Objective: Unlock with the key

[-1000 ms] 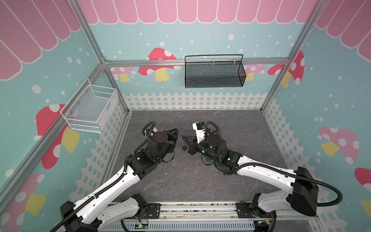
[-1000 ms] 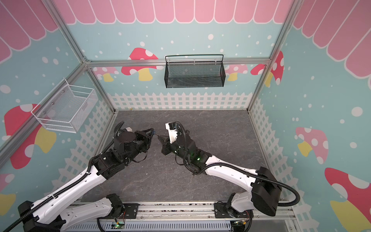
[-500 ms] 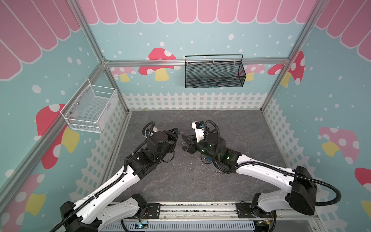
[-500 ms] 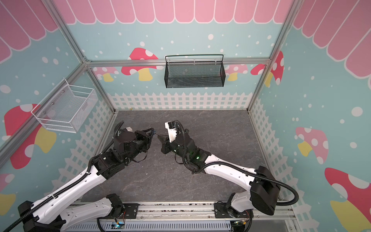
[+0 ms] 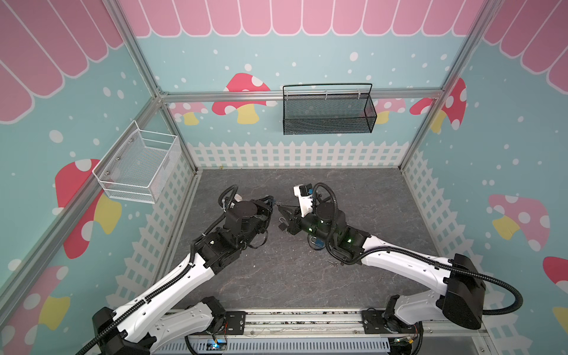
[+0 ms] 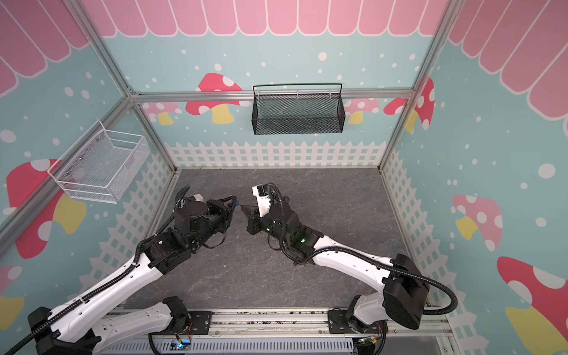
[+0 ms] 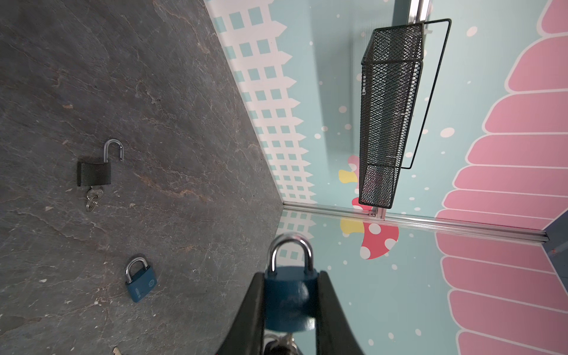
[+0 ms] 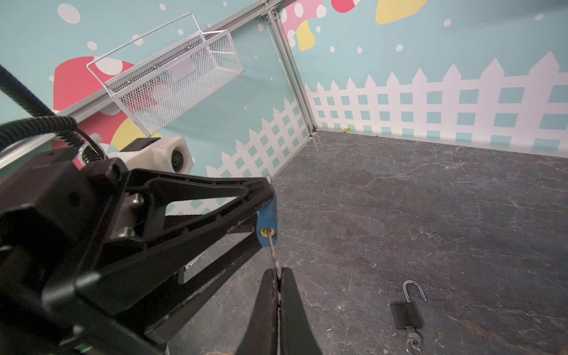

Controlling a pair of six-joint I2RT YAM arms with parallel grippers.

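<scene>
My left gripper (image 7: 290, 276) is shut on the body of a blue padlock (image 7: 289, 298), whose silver shackle (image 7: 290, 249) is closed. The right wrist view shows the same padlock (image 8: 268, 221) from its keyhole end. A thin silver key (image 8: 274, 255) reaches from the keyhole to my right gripper (image 8: 278, 272), which is shut on the key's other end. In both top views the two grippers meet tip to tip above the floor's middle, the left gripper (image 5: 270, 201) and the right gripper (image 5: 281, 210).
On the grey floor lie a black padlock (image 7: 93, 173) with its shackle open and a key in it, and a second blue padlock (image 7: 140, 281), shut. A black mesh basket (image 5: 327, 112) hangs on the back wall, a white basket (image 5: 138, 167) on the left wall.
The right wrist has shifted very slightly. Both grips look the same, and the padlock's shackle stays closed.
</scene>
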